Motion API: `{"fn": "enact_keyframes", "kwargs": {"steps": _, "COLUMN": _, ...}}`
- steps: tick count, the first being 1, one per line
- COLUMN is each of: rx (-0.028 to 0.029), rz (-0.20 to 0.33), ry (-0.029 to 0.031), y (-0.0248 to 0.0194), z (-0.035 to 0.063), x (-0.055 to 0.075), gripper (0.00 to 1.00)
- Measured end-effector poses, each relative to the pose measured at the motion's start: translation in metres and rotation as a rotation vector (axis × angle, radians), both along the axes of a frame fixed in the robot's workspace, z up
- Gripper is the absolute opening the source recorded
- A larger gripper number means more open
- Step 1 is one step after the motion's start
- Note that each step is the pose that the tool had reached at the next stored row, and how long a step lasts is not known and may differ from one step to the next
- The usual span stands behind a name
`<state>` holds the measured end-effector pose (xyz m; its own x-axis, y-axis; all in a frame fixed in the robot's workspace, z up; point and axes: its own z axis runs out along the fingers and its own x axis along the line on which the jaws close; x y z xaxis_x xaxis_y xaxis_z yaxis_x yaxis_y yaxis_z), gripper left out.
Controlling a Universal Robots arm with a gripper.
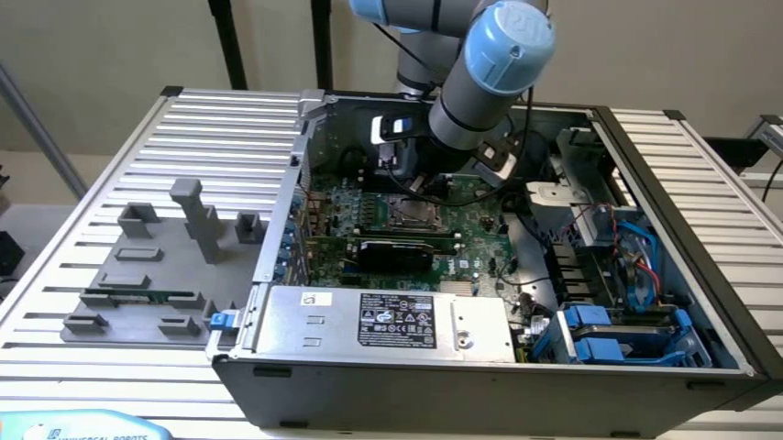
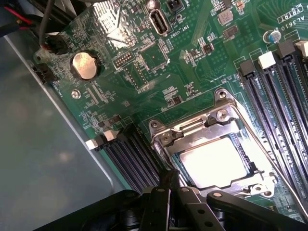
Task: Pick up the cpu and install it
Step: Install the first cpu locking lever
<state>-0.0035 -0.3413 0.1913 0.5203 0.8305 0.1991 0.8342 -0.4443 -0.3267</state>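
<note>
your gripper (image 2: 169, 179) has its fingers together, gripping nothing, tip at the edge of the metal socket frame (image 2: 219, 144) on the motherboard (image 2: 159, 62). the cpu (image 2: 214, 162) sits flat inside that frame, silvery top showing. beside the frame run dark memory slots (image 2: 130, 156), and further off is a coin battery (image 2: 85, 65). you can read "int usb2" by a port (image 2: 159, 21). in the exterior view the arm (image 1: 490, 73) reaches into the open pc case (image 1: 685, 275), with a labelled power supply (image 1: 385, 321) nearer the camera than the frame.

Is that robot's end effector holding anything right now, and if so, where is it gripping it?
Nothing appears held. The end effector is shut just above the motherboard, and the cpu already lies in its socket.
</note>
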Motion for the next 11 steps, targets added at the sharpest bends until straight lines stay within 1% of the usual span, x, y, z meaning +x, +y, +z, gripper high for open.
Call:
{"fn": "enact_keyframes", "kwargs": {"steps": 5, "rx": 0.0007, "rz": 0.001, "ry": -0.0002, "y": 0.0003, "z": -0.0002, "x": -0.0026, "gripper": 0.11}}
{"fn": "enact_keyframes", "kwargs": {"steps": 11, "rx": 0.0011, "rz": 0.003, "ry": -0.0002, "y": 0.0014, "z": -0.0003, "x": -0.0028, "gripper": 0.11}}
